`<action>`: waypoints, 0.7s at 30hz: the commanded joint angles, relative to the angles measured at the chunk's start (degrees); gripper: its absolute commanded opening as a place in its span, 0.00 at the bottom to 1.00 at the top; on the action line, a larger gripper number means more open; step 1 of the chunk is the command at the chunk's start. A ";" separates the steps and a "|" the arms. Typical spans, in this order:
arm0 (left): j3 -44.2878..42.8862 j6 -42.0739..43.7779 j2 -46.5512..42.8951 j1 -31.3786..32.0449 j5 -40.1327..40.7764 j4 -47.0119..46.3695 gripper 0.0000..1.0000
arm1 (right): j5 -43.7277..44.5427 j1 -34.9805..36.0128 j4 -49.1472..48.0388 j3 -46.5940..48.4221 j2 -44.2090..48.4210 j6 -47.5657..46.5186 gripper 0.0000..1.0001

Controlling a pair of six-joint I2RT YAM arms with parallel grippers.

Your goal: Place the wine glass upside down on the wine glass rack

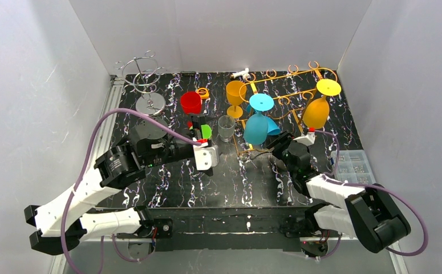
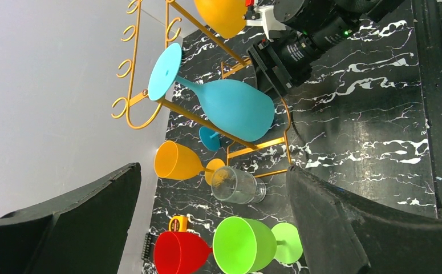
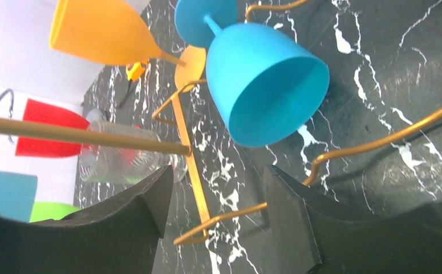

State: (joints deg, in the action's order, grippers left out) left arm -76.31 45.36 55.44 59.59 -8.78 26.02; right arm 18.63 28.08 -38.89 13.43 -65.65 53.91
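Observation:
The gold wire wine glass rack [image 1: 287, 94] stands at the back right. A blue wine glass [image 1: 256, 123] hangs upside down from it, and so does an orange one [image 1: 315, 111]. A second blue glass [image 3: 264, 85] lies tilted on the table under the rack, its mouth facing my right gripper [image 3: 218, 171]. That gripper [image 1: 278, 142] is open and holds nothing; only the rack's low wire [image 3: 224, 220] crosses the gap. My left gripper [image 2: 213, 171] is wide open and empty near the table's middle [image 1: 207, 157], aimed toward the glasses.
A yellow-orange glass [image 1: 235, 94], a red one [image 1: 191, 103], a green one [image 1: 206, 132] and a clear tumbler [image 1: 226, 127] stand left of the rack. A silver wire stand [image 1: 144, 80] is at the back left. A parts box [image 1: 352, 162] sits at the right edge.

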 commanded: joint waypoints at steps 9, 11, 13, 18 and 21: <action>0.96 0.62 -2.83 -0.24 0.59 2.28 0.98 | 4.75 -0.04 -23.49 5.60 -17.79 4.14 0.58; 0.95 0.67 -3.15 -0.27 0.69 2.68 0.98 | 5.81 0.76 -26.45 7.04 -21.27 4.63 0.55; 1.02 0.69 -3.61 -0.26 0.85 3.03 0.98 | 7.24 1.69 -28.30 8.48 -23.71 4.83 0.53; 1.18 1.34 -4.79 -0.27 1.36 4.29 0.98 | 11.23 3.50 -28.77 11.05 -27.70 4.51 0.42; 1.02 1.27 -5.29 -0.24 1.46 4.85 0.98 | 12.13 3.97 -30.15 11.05 -28.86 3.87 0.29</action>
State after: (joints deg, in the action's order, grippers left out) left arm -75.44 46.41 51.68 59.59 -7.90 29.41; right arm 26.15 31.44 -63.22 23.03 -93.21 58.37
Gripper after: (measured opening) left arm 0.981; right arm 0.361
